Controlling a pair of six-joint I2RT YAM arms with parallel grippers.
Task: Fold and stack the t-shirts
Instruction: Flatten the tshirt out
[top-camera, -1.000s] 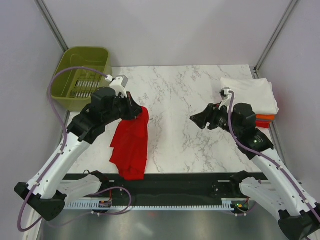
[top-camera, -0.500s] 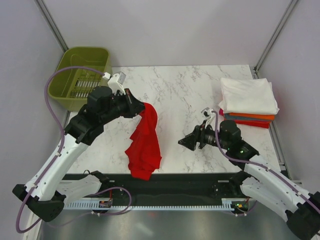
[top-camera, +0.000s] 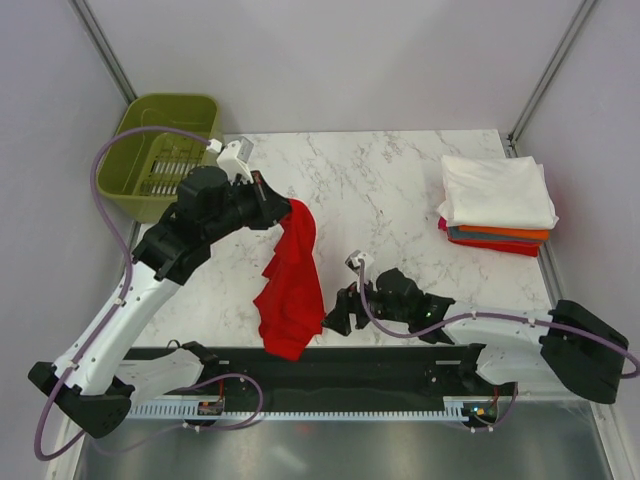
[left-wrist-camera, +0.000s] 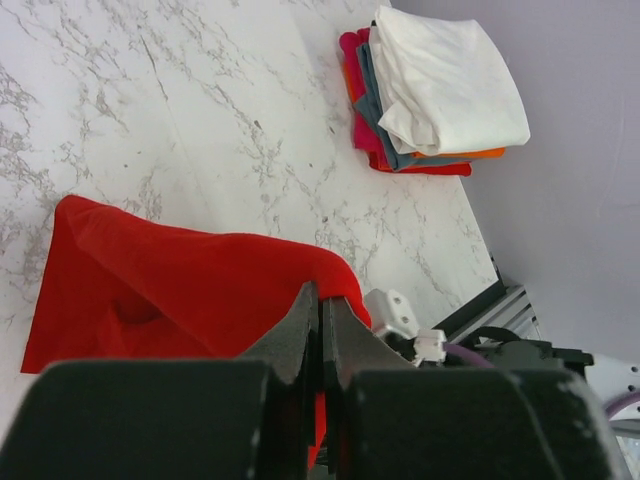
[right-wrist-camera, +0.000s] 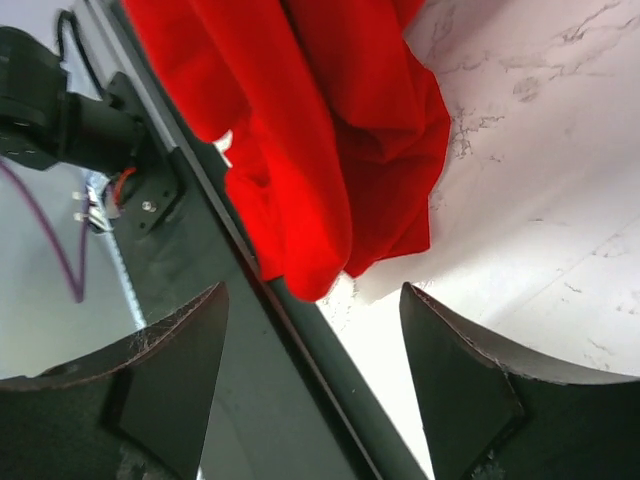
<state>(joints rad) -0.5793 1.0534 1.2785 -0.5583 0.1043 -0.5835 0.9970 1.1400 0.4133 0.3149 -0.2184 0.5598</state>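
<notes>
Spreading-out step by the look of it, ahead of any fold. Clamped tight in the left gripper (left-wrist-camera: 322, 310) by an upper edge: the bright red cloth t-shirt (top-camera: 290, 285), hanging bunched from left of centre down toward the near edge, low end at the black rail (top-camera: 400, 365). Reaching in low from the right: the right gripper (top-camera: 337, 320), jaws spread wide, holding nothing, just beside the dangling hem.

Next, most likely: close on a free low corner or hem rather than a doubled clump, then draw the 2 grips apart and lay the cloth flat. Hard to pick 1 layer out of those folds.

Underneath, a white marble-patterned tabletop (top-camera: 380, 190). At far right, a stack of folded cloth t-shirts (top-camera: 497, 195), white on top, then orange, grey and red. Off the far left corner, an olive-green plastic basket (top-camera: 150, 130). Closed in by pale grey walls (top-camera: 350, 60) with metal posts at the corners.
</notes>
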